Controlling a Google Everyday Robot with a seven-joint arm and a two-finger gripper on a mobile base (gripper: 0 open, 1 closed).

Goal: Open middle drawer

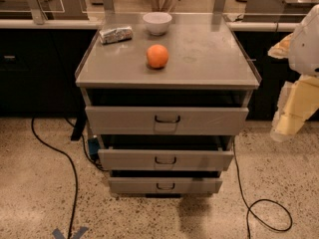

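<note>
A grey metal cabinet [99,78] stands in the centre with three drawers stacked down its front. The middle drawer [199,160] has a flat grey front and a small dark loop handle [165,160] at its centre. A dark gap shows above its front. The wider top drawer [209,120] is above it and the narrower bottom drawer [194,185] is below. My gripper [286,121] hangs at the right edge of the view under the white arm [306,41]. It is well to the right of the cabinet, higher than the cabinet top, and touches nothing.
On the cabinet top are an orange [157,56], a white bowl [157,23] and a foil-wrapped packet [115,34]. Black cables [70,163] run over the speckled floor on both sides of the cabinet. Dark counters stand behind it.
</note>
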